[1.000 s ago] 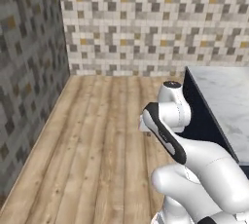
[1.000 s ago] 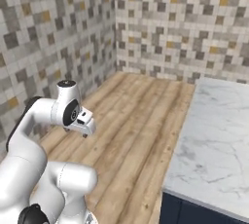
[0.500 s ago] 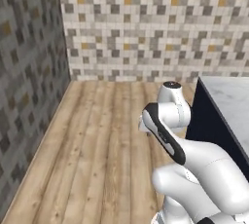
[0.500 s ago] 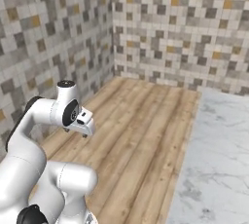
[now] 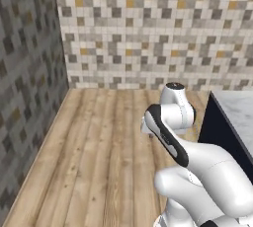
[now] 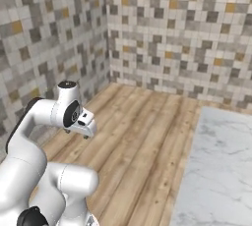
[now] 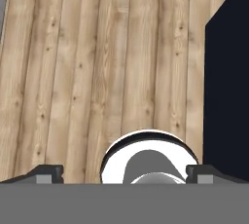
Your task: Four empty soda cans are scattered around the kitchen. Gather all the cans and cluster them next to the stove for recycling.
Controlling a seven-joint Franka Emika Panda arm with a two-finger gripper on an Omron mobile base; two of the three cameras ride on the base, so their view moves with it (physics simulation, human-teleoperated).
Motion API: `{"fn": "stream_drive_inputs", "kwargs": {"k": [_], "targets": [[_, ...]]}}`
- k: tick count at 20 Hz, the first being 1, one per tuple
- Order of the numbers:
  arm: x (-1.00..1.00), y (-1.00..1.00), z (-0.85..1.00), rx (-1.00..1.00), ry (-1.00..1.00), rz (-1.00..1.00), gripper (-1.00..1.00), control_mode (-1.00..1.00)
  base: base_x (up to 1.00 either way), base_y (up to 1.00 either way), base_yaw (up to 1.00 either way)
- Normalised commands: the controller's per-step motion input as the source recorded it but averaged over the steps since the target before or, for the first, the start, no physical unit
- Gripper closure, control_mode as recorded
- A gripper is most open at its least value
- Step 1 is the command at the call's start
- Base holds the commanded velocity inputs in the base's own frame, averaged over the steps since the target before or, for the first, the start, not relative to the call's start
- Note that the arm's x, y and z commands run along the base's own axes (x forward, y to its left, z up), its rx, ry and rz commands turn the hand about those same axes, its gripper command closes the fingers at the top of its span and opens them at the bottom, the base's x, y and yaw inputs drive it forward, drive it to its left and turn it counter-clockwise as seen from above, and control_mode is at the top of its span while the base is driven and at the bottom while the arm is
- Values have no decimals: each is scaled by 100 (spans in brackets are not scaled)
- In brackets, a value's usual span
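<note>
Four cans are wanted beside the stove, and from here I cannot tell where any of them, or the stove, stands. The gripper [image 7: 125,172] hangs spread wide with nothing between its tips, pointing down at the wooden floor [image 7: 97,62] just beside the dark cabinet side [image 7: 226,72].

Over the last second the whole picture has slid in both base views: the table [image 6: 216,171] has drifted toward the right edge and more floor has opened up. That is the base driving (not the furniture moving), so I judge the robot is travelling in search of a can, with no gathering begun.

The right base view lays out the table's marble top broadly. The left base view gives a sliver of it but shows the cabinet's dark flank and the tiled wall [image 5: 148,28] behind.
</note>
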Motion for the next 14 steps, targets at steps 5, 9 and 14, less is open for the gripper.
{"fn": "stream_drive_inputs", "kwargs": {"k": [5,9,14], "targets": [[0,0,0,0,0,0,-100,100,75,8,0],[0,0,0,0,0,0,-100,100,75,2,0],[0,0,0,0,0,0,-100,100,75,1,0]]}}
